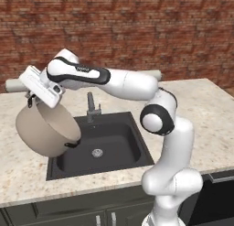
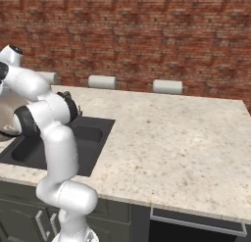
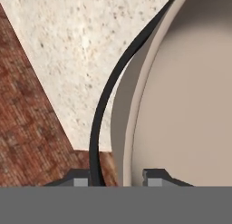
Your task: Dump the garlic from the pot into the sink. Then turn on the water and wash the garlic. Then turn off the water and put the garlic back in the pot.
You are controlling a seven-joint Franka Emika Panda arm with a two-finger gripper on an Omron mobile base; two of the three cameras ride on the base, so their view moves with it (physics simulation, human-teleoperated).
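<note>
The pot hangs tilted in the air over the left edge of the sink, its pale interior turned toward the basin. My gripper is shut on the pot at its upper rim, next to the dark handle. In the hand view the fingertips straddle the pot's rim, with the black handle curving up beside it. The pot's edge also peeks in behind the arm. The round silver drain shows on the sink floor. The garlic is out of view.
A short grey faucet stands behind the sink. Padded stool backs stand along the brick wall. Speckled counter stretches wide to the right of the sink. Dark cabinet fronts run below.
</note>
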